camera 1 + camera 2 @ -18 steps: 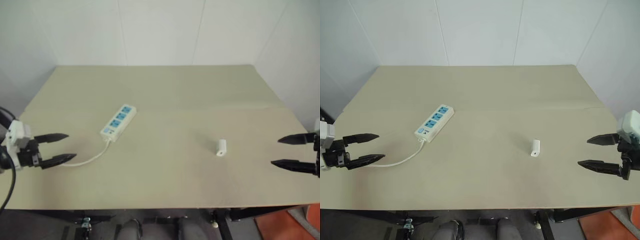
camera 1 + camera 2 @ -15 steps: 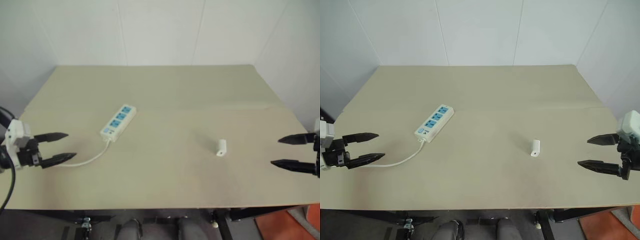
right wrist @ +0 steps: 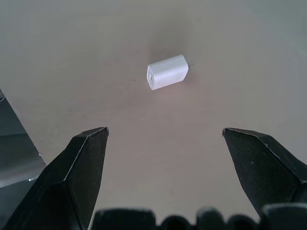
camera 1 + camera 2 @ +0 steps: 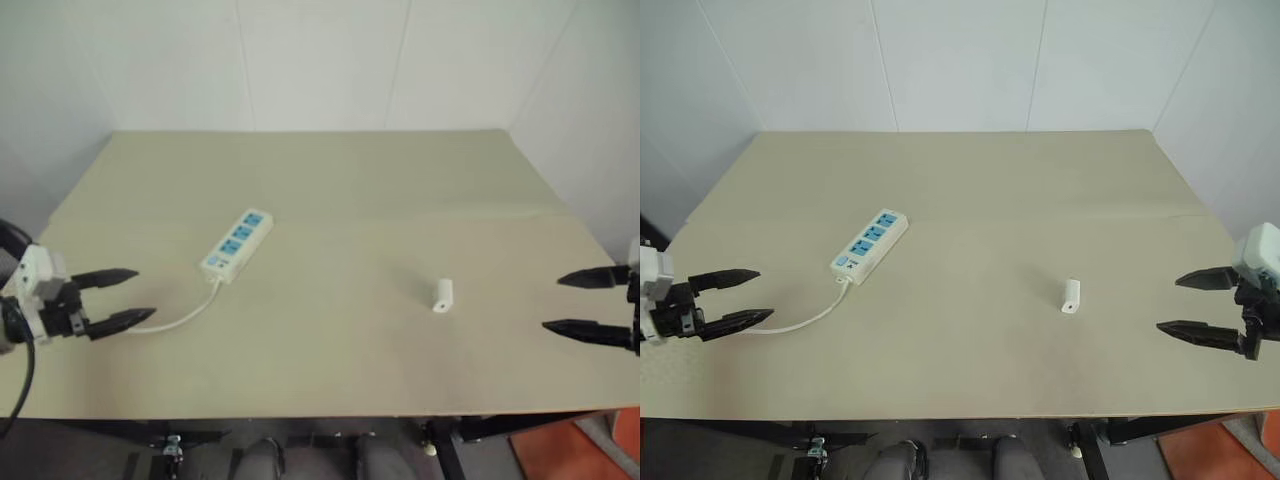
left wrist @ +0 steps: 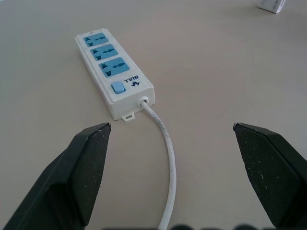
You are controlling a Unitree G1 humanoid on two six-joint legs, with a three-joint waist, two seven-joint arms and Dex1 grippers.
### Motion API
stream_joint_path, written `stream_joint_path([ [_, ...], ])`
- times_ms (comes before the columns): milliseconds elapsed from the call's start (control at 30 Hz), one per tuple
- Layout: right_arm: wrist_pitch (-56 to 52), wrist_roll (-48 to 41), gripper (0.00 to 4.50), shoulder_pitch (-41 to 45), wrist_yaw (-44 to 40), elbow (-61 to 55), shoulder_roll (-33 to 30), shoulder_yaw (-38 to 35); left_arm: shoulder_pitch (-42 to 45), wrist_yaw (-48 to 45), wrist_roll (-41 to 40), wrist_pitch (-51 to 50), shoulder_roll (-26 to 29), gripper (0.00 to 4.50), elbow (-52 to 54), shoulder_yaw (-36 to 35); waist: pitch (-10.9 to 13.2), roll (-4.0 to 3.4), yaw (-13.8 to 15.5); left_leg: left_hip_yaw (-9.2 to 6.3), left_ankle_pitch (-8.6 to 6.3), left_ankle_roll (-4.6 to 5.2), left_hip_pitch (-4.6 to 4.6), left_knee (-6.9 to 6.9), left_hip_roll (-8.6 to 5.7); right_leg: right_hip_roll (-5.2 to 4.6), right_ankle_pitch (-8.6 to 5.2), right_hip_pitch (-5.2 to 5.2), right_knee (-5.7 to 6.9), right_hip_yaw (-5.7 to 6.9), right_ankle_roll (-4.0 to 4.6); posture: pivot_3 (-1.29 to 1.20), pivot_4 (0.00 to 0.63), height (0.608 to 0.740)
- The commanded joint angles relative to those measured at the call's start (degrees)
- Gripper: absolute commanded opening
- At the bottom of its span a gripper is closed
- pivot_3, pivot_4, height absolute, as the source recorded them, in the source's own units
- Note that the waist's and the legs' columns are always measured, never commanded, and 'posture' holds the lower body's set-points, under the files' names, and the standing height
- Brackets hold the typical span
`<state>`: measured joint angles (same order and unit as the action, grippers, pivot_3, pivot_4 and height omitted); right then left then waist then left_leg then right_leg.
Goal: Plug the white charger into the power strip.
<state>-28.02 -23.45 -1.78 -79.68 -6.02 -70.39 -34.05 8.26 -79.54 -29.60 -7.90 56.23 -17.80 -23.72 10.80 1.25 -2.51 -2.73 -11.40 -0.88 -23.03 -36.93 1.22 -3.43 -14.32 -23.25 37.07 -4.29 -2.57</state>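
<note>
Slightly lower at the left edge than before, the left pincer (image 4: 120, 298) gapes wide near the thin cord (image 4: 180, 317), the right pincer (image 4: 1173, 303) likewise spread and empty, while one smooth rounded white charger (image 4: 442, 295) lies well right of one long white power strip (image 4: 237, 243) with three blue sockets on the matte beige surface (image 4: 330, 190).

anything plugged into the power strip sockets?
No. All three blue sockets on the power strip are empty. The white charger lies apart on the table. Socket slots can be made out.
</note>
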Motion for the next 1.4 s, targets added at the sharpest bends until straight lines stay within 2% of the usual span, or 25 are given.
stream_joint_path([
  [33, 0.8, 0.1, 4.50, 0.1, 0.9, -0.3, 0.0, -0.9, 1.1, 5.6, 1.1, 4.3, -2.8, 4.45, 1.2, -2.1, 0.0, -0.02, 0.1, 0.00, 0.00, 0.00, 0.00, 0.00, 0.00, 0.00, 0.00, 0.00, 0.00, 0.00, 0.00, 0.00, 0.150, 0.740],
  [100, 0.6, 0.0, 4.50, -0.1, 1.5, -1.0, 0.4, -0.7, 2.0, 10.5, 2.7, 7.9, -6.1, 4.45, 1.1, -2.2, 0.0, -0.04, 0.2, 0.00, 0.00, 0.00, 0.05, 0.00, -0.03, -0.03, 0.00, 0.06, -0.01, -0.01, -0.01, 0.00, 0.150, 0.740],
  [233, -1.0, -1.0, 4.50, 0.1, 5.2, -4.4, 3.1, 1.1, -0.6, 16.4, 0.7, 9.7, -15.0, 4.45, 8.0, -2.0, -0.1, 0.13, 0.3, -0.03, 0.00, 0.00, 0.03, -0.03, -0.04, -0.02, 0.04, 0.12, -0.03, -0.02, -0.05, 0.00, 0.150, 0.740],
  [367, -3.3, -2.9, 4.50, 2.2, 10.0, -9.5, 6.3, 4.0, -1.1, 26.4, 5.1, 13.9, -23.7, 4.45, 10.6, 0.2, -0.1, 0.18, 0.3, -0.06, 0.00, 0.00, -0.05, -0.10, -0.08, -0.03, 0.11, 0.10, -0.04, -0.06, -0.11, 0.00, 0.150, 0.740],
  [567, -7.5, -6.8, 4.50, 7.8, 17.3, -18.5, 10.1, 8.9, -0.2, 33.7, 9.3, 16.3, -29.7, 4.45, 10.1, 4.4, -0.1, 0.21, 0.3, -0.07, 0.01, -0.01, 0.04, -0.15, -0.17, -0.02, 0.16, 0.18, -0.03, -0.17, -0.22, 0.00, 0.150, 0.740],
  [733, -10.9, -9.0, 4.50, 11.9, 21.8, -24.1, 11.7, 14.4, 3.6, 40.6, 13.0, 16.1, -31.8, 4.45, 6.4, 6.5, -0.1, 0.25, 0.7, -0.11, 0.01, -0.01, -0.06, -0.20, -0.20, -0.03, 0.19, 0.15, -0.06, -0.16, -0.26, 0.00, 0.150, 0.740],
  [933, -11.5, -9.7, 4.50, 13.0, 24.6, -26.0, 13.0, 17.6, 6.2, 39.0, 11.2, 15.9, -32.2, 4.45, 4.0, 8.2, -0.1, 0.27, 1.3, -0.09, 0.01, -0.01, -0.13, -0.25, -0.22, -0.05, 0.25, 0.14, -0.15, -0.17, -0.22, 0.00, 0.150, 0.740],
  [1400, -11.7, -10.7, 4.50, 11.8, 27.8, -28.7, 14.1, 19.5, 14.7, 38.3, 14.3, 22.7, -33.6, 4.45, -13.7, 11.5, -0.1, 0.31, 1.7, -0.13, 0.01, -0.01, -0.19, -0.31, -0.22, -0.04, 0.31, 0.13, -0.18, -0.12, -0.20, 0.00, 0.150, 0.740],
])
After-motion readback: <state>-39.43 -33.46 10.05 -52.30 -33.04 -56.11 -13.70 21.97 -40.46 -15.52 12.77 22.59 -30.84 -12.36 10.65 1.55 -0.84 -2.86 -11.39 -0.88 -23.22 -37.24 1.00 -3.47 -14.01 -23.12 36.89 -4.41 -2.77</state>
